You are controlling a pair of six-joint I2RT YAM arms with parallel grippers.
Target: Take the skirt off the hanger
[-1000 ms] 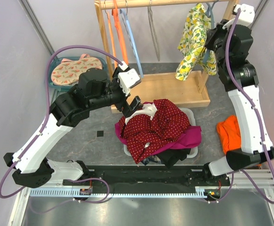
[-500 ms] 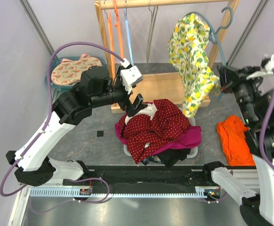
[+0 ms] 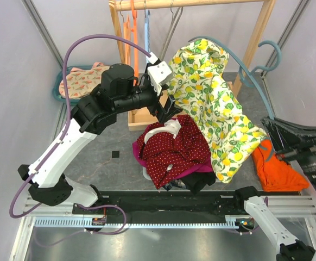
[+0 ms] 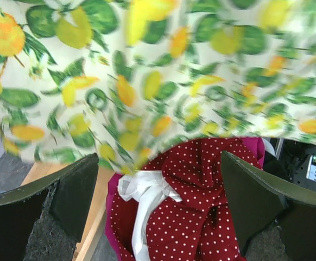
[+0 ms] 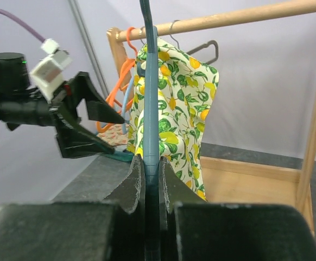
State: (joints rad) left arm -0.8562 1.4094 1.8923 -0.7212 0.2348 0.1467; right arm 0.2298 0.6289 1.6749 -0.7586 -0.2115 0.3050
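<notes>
Looking down from the top camera first, we see two arms. The left one reaches up and across from its base, elbow high, so the left gripper (image 3: 169,106) hangs just beside the near edge of the lemon-print skirt (image 3: 217,103), jaws spread wide with nothing in them. The right gripper (image 3: 275,136) sits high on the right, level and pointing inward, clamped on one blue hanger (image 3: 256,73). The hanger's hook is off the wooden rail (image 3: 190,4) and in the air. The skirt is draped over it, its lower end lying over the right side of the clothes pile (image 3: 169,152). Looks like four hangers on the rail: two orange, one blue, one grey. There's also one orange cloth (image 3: 277,171) and one basket (image 3: 57,92).

On the left wrist camera, both fingers (image 4: 74,190) stand far apart. The skirt (image 4: 163,70) fills the top, and a red dotted garment (image 4: 201,217) with a white ribbon lies below between them.

On the right wrist camera, the right gripper (image 5: 151,163) is pinched tight on the hanger (image 5: 150,81), which runs straight up with the skirt (image 5: 171,109) on it. The left gripper (image 5: 87,122) is at the left, jaws apart.
</notes>
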